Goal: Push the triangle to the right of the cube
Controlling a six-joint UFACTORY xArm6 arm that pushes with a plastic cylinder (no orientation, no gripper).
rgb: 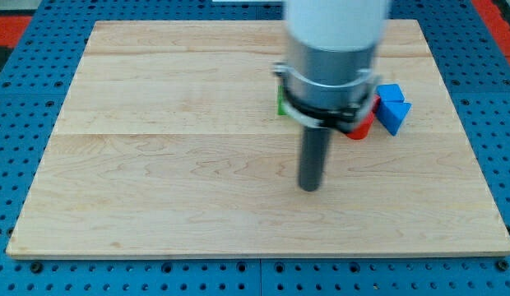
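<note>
Below the blue blocks (393, 107), toward the view's left, my tip (309, 187) rests on the table (156, 164), touching nothing. Red block (363, 126) and green block (282, 104) peek out beside the arm.

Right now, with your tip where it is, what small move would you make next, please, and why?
Probably slide my tip toward the view's top right. It rests on bare board, touching nothing, below the blocks: two blue blocks, a red block and a green block, the last two mostly hidden behind my arm, so their shapes are unclear.
</note>
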